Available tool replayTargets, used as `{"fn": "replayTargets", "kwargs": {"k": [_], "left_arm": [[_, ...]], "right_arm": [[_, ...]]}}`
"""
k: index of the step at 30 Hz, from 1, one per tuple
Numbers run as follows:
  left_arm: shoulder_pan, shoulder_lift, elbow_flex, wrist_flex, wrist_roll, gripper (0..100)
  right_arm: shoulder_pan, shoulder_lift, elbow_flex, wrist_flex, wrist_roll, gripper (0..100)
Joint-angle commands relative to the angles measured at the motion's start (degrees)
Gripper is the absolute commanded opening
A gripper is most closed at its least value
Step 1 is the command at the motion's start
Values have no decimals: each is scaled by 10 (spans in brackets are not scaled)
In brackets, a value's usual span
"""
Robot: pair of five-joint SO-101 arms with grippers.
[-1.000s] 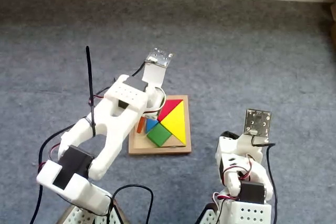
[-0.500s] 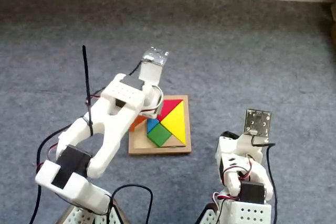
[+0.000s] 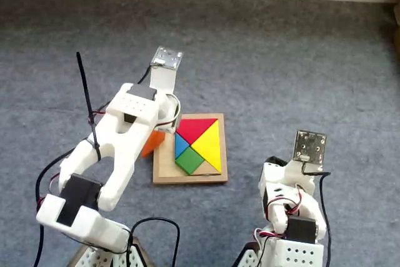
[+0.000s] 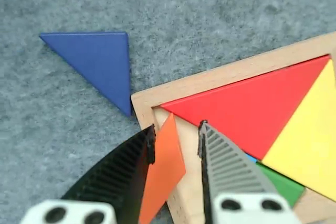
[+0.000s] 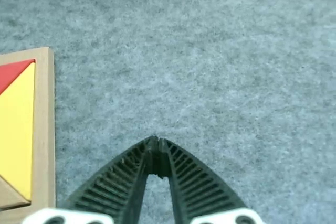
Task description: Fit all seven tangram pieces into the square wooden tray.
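The square wooden tray [image 3: 187, 179] lies on the grey carpet and holds a red triangle [image 3: 194, 129], a yellow triangle [image 3: 209, 148], a small blue piece [image 3: 181, 148] and a green square [image 3: 189, 162]. My left gripper [image 4: 176, 135] hangs over the tray's left corner [image 4: 142, 100], open above an orange piece [image 4: 165, 166] that sticks out past the tray's left edge [image 3: 152, 142]. A dark blue triangle [image 4: 97, 61] lies on the carpet just outside that corner. My right gripper [image 5: 157, 156] is shut and empty over bare carpet, to the right of the tray [image 5: 44, 129].
Grey carpet surrounds the tray on all sides. The left arm's white body [image 3: 119, 148] covers the carpet left of the tray. The right arm [image 3: 290, 198] stands folded near the front edge, to the right.
The left arm has swung left, and the orange piece has moved from over the tray's left part out to its left edge. The right arm has kept still.
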Motion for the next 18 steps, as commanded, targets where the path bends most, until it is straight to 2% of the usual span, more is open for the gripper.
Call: {"fn": "replayTargets", "kwargs": {"k": [1, 5, 9, 12, 14, 18], "left_arm": [[-8, -62, -34, 25, 3, 155], [-37, -120, -17, 40, -3, 155], [-107, -140, 13, 37, -64, 150], [-133, -114, 36, -10, -69, 141], [-138, -82, 40, -39, -70, 96], [-141, -29, 40, -41, -70, 48]], "right_arm": [[7, 2, 63, -12, -2, 5], [7, 2, 63, -12, -2, 5], [7, 2, 63, -12, -2, 5], [6, 2, 63, -12, -2, 5], [6, 2, 63, -12, -2, 5], [6, 2, 63, -12, -3, 5]]}}
